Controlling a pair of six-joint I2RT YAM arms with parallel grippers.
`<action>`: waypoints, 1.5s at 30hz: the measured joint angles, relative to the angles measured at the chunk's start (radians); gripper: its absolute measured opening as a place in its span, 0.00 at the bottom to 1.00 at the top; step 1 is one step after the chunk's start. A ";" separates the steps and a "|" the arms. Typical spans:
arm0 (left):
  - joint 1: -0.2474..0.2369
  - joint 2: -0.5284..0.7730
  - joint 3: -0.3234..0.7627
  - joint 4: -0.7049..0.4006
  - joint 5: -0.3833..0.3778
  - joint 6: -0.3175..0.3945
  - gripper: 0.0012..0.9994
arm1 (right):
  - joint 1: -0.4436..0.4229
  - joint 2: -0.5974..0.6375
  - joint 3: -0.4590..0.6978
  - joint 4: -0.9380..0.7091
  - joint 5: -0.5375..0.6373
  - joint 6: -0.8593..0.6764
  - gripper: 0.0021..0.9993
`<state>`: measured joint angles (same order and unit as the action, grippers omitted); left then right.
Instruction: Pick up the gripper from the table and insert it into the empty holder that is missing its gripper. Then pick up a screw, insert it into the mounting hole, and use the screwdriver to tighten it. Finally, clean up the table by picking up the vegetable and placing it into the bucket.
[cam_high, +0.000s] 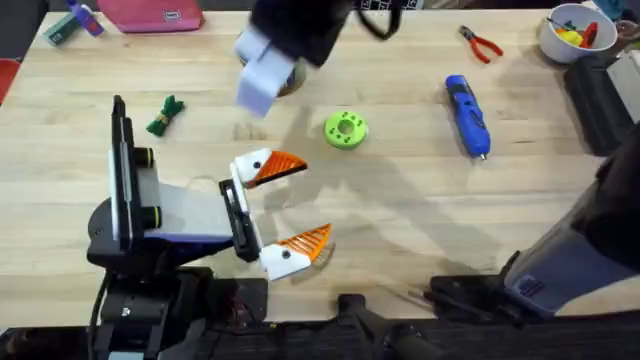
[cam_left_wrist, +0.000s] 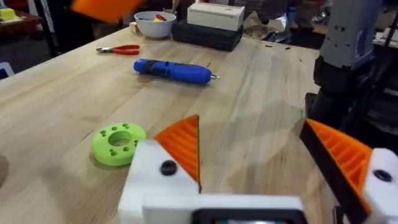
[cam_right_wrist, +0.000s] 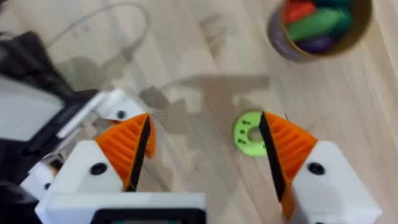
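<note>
Hovering high over the table, the right gripper (cam_right_wrist: 205, 158) held its orange pads wide apart and empty, apparently searching. The left gripper (cam_high: 290, 205) lay low, equally open and empty. Beyond sat the screwdriver (cam_high: 467, 115), the vegetable (cam_high: 165, 116), and the bucket (cam_right_wrist: 320, 28), already holding colourful pieces

Flat bright-green ring with holes (cam_high: 346, 130) lying mid-table. Red-handled pliers (cam_high: 481, 45) toward the far right, beside a white bowl (cam_high: 557, 42) of yellow and red items. Pink pouch (cam_high: 152, 14) at the far left edge, blue-purple clutter (cam_high: 84, 20) alongside.
</note>
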<state>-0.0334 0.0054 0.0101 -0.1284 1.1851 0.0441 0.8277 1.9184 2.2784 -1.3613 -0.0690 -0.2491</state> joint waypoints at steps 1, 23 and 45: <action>0.000 0.000 0.000 0.000 0.000 0.000 0.99 | -0.027 0.003 0.000 0.000 0.000 0.018 0.99; 0.000 0.000 0.000 0.000 0.000 0.000 0.99 | -0.340 -0.161 -0.312 0.097 -0.002 0.242 0.99; 0.000 0.000 0.000 0.000 0.000 0.000 0.99 | -0.717 -0.411 -0.693 0.116 0.233 0.301 0.99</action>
<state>-0.0334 0.0055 0.0101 -0.1284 1.1851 0.0441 0.1108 1.5074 1.5856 -1.2453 0.1642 0.0521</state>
